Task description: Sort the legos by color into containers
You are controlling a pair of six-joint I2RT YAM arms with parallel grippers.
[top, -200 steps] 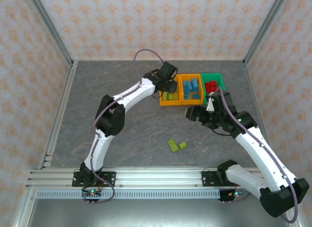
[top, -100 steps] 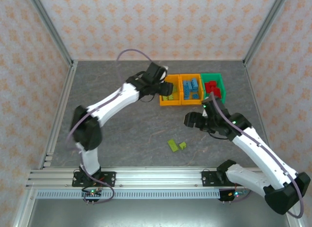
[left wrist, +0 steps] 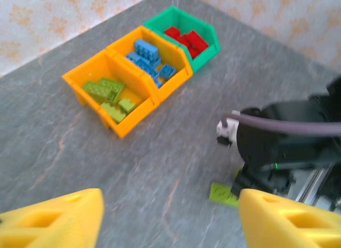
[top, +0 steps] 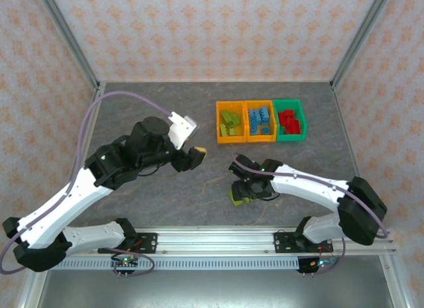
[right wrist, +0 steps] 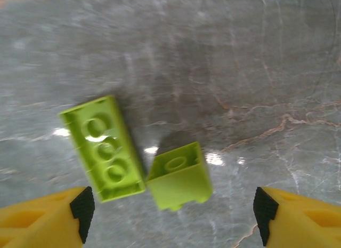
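Two lime green legos lie side by side on the grey table, a long one (right wrist: 104,149) and a short one (right wrist: 178,176); from above a bit of them (top: 234,197) shows under my right gripper (top: 246,189). That gripper (right wrist: 170,218) is open and hovers low, its yellow fingers on either side of the pair and touching neither. My left gripper (top: 193,155) is open and empty over bare table at left centre. The containers stand in a row at the back: an orange bin (top: 230,130) of green legos, an orange bin (top: 260,120) of blue ones, a green bin (top: 290,120) of red ones.
In the left wrist view the bins (left wrist: 139,72) are far ahead, and the right arm's black wrist (left wrist: 282,146) stands over a green lego (left wrist: 222,195). Metal frame posts and patterned walls close in the table; an aluminium rail (top: 212,240) runs along the near edge.
My left arm has drawn back from the left orange bin toward the near left, and its gripper has opened. My right gripper has come down and left over the two green legos.
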